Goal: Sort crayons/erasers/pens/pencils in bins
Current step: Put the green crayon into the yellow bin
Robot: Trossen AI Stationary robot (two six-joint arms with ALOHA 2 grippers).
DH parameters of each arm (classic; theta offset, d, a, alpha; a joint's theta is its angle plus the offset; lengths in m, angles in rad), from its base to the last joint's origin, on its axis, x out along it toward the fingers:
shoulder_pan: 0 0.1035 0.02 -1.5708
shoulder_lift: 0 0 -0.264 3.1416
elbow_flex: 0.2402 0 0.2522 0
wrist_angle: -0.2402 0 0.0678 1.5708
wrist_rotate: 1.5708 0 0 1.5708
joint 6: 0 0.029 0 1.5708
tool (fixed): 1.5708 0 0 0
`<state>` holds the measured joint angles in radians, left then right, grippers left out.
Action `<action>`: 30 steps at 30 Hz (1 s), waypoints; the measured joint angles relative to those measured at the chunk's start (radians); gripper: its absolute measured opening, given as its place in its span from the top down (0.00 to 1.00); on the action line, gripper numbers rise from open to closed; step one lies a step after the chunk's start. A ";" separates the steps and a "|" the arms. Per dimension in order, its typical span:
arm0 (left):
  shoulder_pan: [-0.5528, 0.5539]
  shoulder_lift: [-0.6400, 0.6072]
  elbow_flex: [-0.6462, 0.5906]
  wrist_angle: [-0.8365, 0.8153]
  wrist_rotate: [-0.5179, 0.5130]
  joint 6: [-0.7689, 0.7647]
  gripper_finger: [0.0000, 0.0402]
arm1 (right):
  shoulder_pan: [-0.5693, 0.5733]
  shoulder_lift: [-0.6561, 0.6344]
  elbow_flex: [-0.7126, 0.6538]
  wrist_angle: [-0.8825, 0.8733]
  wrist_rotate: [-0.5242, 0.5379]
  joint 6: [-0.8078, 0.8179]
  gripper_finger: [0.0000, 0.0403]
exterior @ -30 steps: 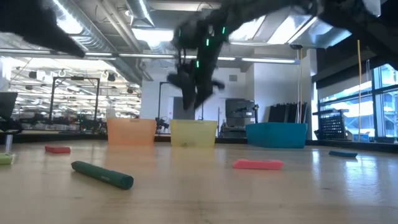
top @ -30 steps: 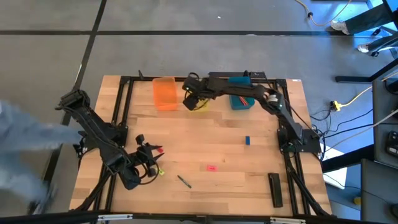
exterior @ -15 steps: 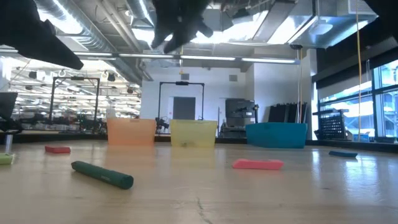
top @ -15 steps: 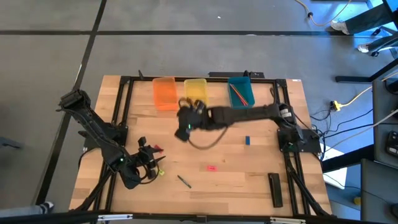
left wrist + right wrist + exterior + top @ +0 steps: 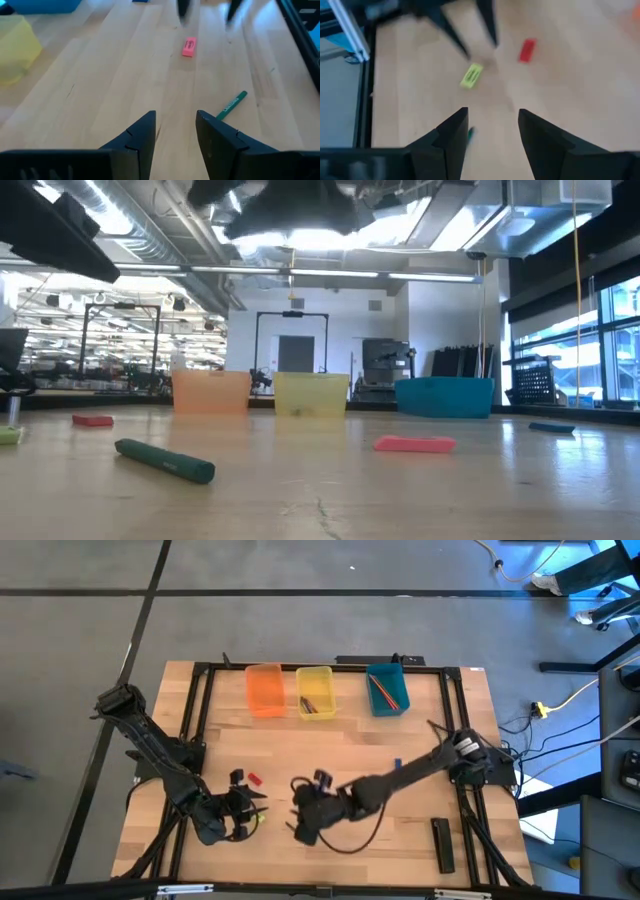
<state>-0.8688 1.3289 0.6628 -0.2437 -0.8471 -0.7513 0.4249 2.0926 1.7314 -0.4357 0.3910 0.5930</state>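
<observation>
**Worktop inventory: both tools empty, sorting part done**

- Bins: three are set in a row at the 12 o'clock edge of the worktop (image 5: 400,800): the orange bin (image 5: 265,690), the yellow bin (image 5: 314,692) with short dark sticks inside, and the teal bin (image 5: 387,688) with an orange pencil (image 5: 381,690) inside.
- Left tool (image 5: 238,812): found at 8 o'clock, low over the wood, fingers apart, nothing held. A red eraser (image 5: 254,780) and a yellow eraser (image 5: 471,75) lie just beside it.
- Right tool (image 5: 303,810): stretched across to 6 o'clock, fingers apart, nothing held.
- Green crayon (image 5: 231,105): loose on the wood near the right tool.
- Pink eraser (image 5: 188,46): loose near mid-worktop.
- Blue eraser (image 5: 397,764): at 3 o'clock, partly hidden by the right arm.
- Black bar (image 5: 442,844): at 5 o'clock.
</observation>
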 joint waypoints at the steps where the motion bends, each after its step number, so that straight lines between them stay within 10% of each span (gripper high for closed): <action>1: 0.000 0.000 0.000 0.007 0.000 0.009 0.67 | 0.011 0.001 -0.048 0.062 0.000 0.004 0.56; 12: 0.017 0.000 0.000 0.005 -0.008 0.029 0.67 | 0.075 0.109 -0.193 0.371 0.000 0.108 0.56; 22: 0.016 0.001 0.000 0.013 -0.008 0.003 0.67 | 0.110 0.319 0.161 -0.102 0.139 0.190 0.56; 30: 0.010 0.004 0.000 0.013 -0.011 0.000 0.67 | 0.113 0.392 0.255 -0.160 0.064 0.214 0.56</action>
<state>-0.8585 1.3333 0.6628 -0.2307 -0.8584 -0.7517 0.5374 2.4841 1.9863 -0.5958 0.4551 0.8074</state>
